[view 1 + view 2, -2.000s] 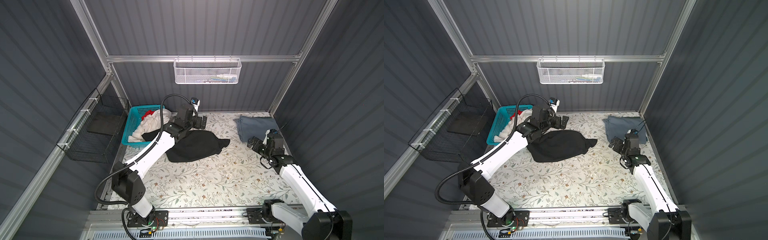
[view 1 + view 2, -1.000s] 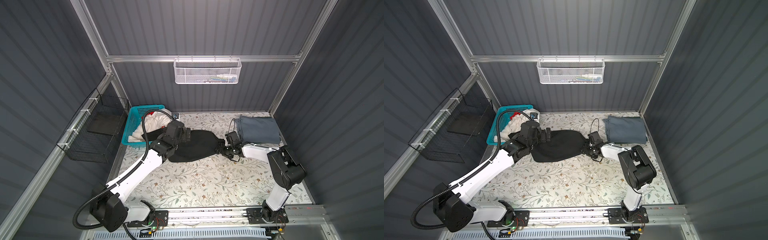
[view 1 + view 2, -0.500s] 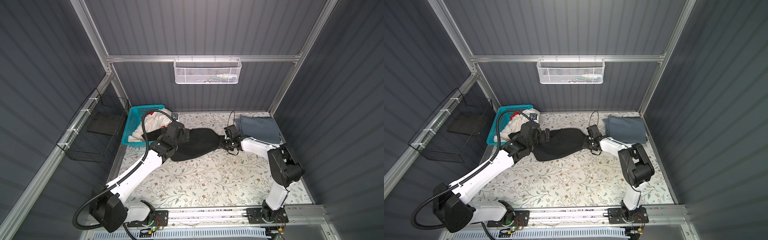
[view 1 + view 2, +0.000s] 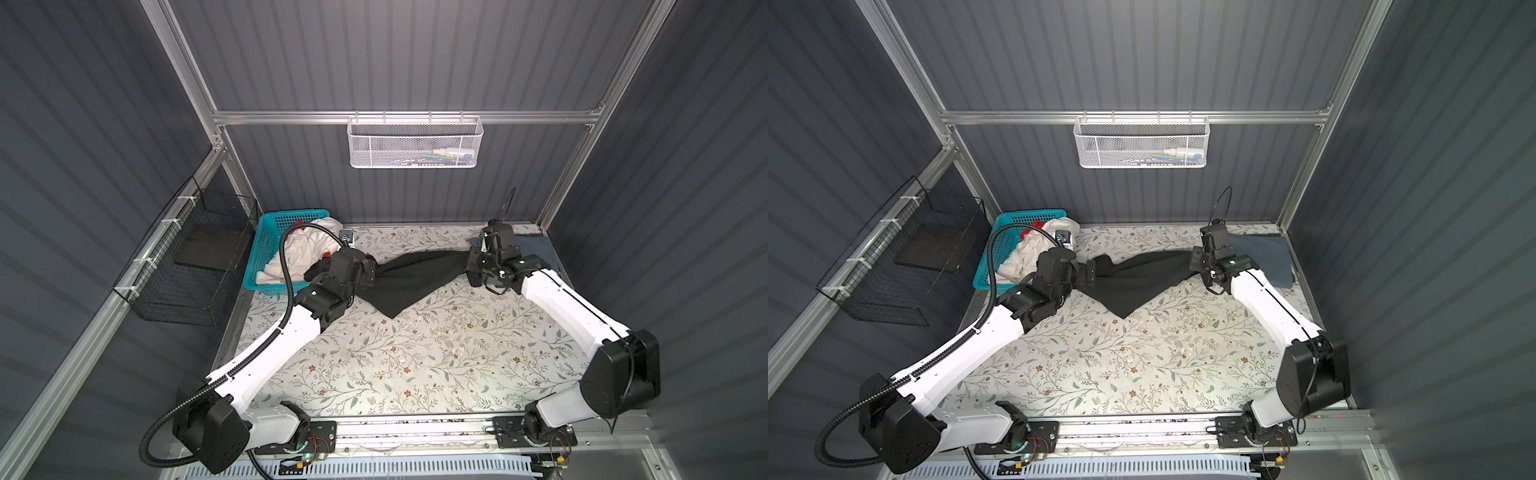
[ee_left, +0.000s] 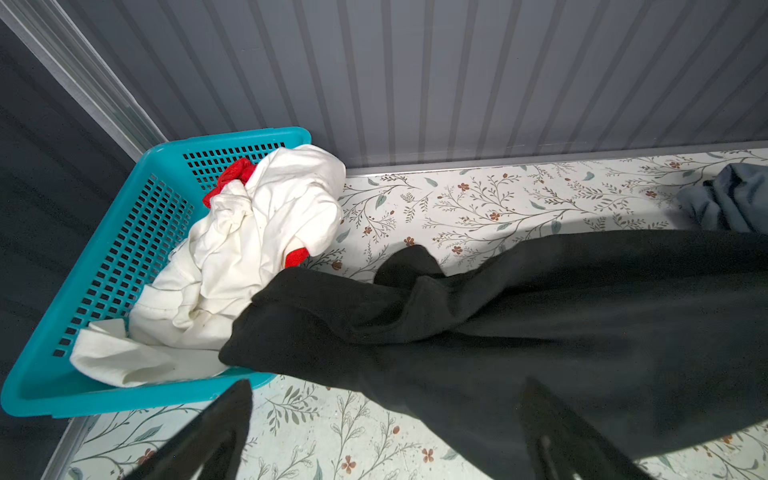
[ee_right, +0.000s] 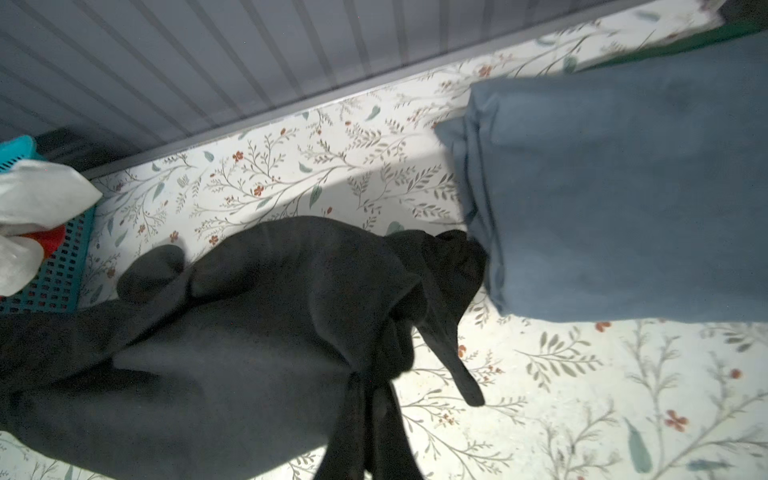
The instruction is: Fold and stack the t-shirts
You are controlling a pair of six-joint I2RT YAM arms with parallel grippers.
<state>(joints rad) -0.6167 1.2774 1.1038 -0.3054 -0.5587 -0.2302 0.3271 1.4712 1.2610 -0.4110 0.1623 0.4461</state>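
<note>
The black t-shirt [image 4: 415,276] [image 4: 1133,278] hangs stretched between the two arms in both top views, one corner drooping to the table. My right gripper [image 4: 473,266] [image 6: 370,390] is shut on a bunched end of this shirt [image 6: 249,332], beside the folded blue-grey t-shirt [image 4: 538,249] [image 6: 623,187]. At the shirt's other end my left gripper [image 4: 372,272] [image 5: 386,386] stands open, fingers wide apart, with black cloth [image 5: 540,332] lying across in front of it. A white t-shirt [image 5: 257,249] and a red one [image 5: 232,174] lie crumpled in the teal basket [image 5: 124,249].
The teal basket [image 4: 266,237] sits at the table's back left corner. A black wire rack [image 4: 187,266] hangs on the left wall and a white mesh basket [image 4: 415,143] on the back wall. The floral table top [image 4: 395,357] runs forward to the front rail.
My right gripper closed on the black shirt's right end and drew it back and to the right, pulling the cloth taut. The left gripper stayed open but moved down and to the left.
</note>
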